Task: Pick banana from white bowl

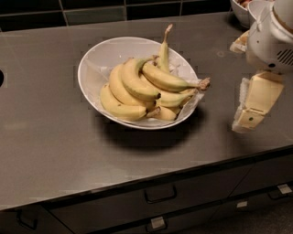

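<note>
The wide white bowl [98, 59] sits on the dark counter, left of centre. It holds several yellow bananas. The strongly curved banana [132, 81] lies on top of the pile, with its greenish stem toward the back and its small dark tip toward the front. Another banana's stem end sticks out over the bowl's right rim [203, 83]. My gripper [251, 106] hangs to the right of the bowl, over the counter, apart from the bowl and the bananas. It holds nothing.
Smaller white bowls [242, 10] stand at the back right corner, behind my arm. A dark tiled wall runs along the back. The counter's front edge [137, 185] has drawers with handles below it. A dark round shape [1, 77] shows at the left edge.
</note>
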`<control>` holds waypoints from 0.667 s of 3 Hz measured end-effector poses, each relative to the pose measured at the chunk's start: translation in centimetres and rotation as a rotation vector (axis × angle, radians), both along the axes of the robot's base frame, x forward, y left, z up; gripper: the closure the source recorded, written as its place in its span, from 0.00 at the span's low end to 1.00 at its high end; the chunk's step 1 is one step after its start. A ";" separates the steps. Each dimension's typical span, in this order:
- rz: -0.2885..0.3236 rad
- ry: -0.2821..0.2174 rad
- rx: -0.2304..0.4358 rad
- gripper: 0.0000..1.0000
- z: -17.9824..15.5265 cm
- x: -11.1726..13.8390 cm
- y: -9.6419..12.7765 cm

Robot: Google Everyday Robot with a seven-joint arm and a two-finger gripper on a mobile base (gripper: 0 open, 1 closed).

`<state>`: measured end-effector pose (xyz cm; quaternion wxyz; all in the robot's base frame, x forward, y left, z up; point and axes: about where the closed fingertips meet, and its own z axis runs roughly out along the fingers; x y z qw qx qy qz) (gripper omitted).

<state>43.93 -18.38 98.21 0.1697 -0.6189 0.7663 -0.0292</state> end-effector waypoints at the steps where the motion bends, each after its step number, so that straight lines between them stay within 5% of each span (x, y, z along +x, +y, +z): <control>1: 0.001 -0.021 0.037 0.00 0.8 0.6 3.1; 2: 0.002 -0.021 0.037 0.00 0.8 0.6 3.1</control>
